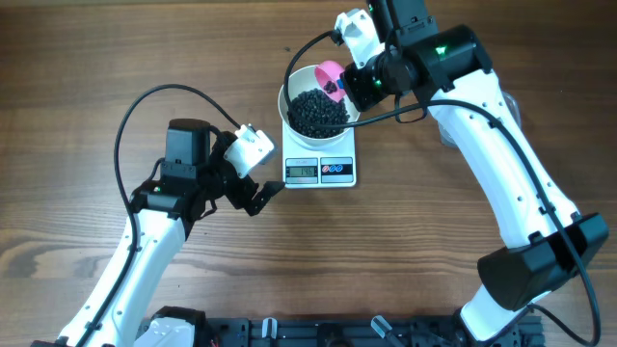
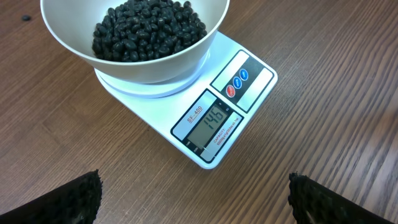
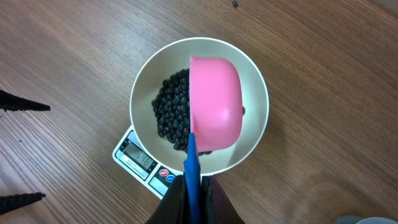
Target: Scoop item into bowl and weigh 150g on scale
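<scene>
The white bowl (image 1: pixel 290 96) (image 2: pixel 155 68) (image 3: pixel 256 124) stands on the white scale (image 1: pixel 323 172) (image 2: pixel 249 81) (image 3: pixel 134 155), whose display reads 146. The item, a heap of black beans (image 1: pixel 316 111) (image 2: pixel 149 28) (image 3: pixel 169 115), fills the bowl's bottom. My right gripper (image 1: pixel 359 85) (image 3: pixel 194 193) is shut on the blue handle (image 3: pixel 191 165) of a pink scoop (image 1: pixel 330 73) (image 3: pixel 214 102), which is tilted above the bowl. My left gripper (image 1: pixel 258 196) (image 2: pixel 196 202) rests open over bare table just left of the scale's front, holding nothing.
A stray bean (image 2: pixel 25 18) (image 3: pixel 234 4) lies on the wooden table beyond the bowl. A clear container (image 1: pixel 513 104) shows partly behind my right arm. A black rail (image 1: pixel 318 333) runs along the table's near edge.
</scene>
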Motion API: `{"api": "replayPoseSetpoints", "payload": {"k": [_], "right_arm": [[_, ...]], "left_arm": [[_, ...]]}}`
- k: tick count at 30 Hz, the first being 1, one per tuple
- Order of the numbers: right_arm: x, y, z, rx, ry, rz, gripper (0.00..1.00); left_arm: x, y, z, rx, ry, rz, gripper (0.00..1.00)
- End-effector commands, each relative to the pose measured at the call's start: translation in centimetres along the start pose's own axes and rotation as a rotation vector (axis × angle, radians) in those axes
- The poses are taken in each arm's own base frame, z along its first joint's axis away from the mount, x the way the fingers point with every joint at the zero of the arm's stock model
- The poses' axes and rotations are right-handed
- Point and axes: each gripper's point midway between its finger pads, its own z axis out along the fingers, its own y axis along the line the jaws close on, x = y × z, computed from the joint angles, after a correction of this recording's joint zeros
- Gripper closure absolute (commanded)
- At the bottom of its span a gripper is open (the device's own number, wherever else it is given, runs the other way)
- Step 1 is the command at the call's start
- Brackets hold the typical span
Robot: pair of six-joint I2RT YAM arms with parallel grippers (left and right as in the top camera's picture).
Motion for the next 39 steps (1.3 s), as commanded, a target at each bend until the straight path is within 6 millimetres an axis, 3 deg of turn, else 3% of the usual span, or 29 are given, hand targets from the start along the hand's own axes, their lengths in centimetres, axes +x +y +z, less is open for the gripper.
{"api": "replayPoseSetpoints", "payload": {"k": [1, 19, 39], "right_arm": [[-1.50, 0.63, -2.15, -0.014, -0.071, 0.000, 0.96], [-1.49, 0.11, -2.15, 0.017, -0.069, -0.007, 0.96], [-1.49, -0.04, -2.15, 0.031, -0.067, -0.159, 0.96]], "left_arm": [[0.31, 0.01, 0.09, 0.002, 0.006, -0.013, 0.00], [0.31, 0.01, 0.09, 0.002, 0.006, -0.013, 0.00], [0.31, 0.01, 0.09, 0.002, 0.006, -0.013, 0.00]]}}
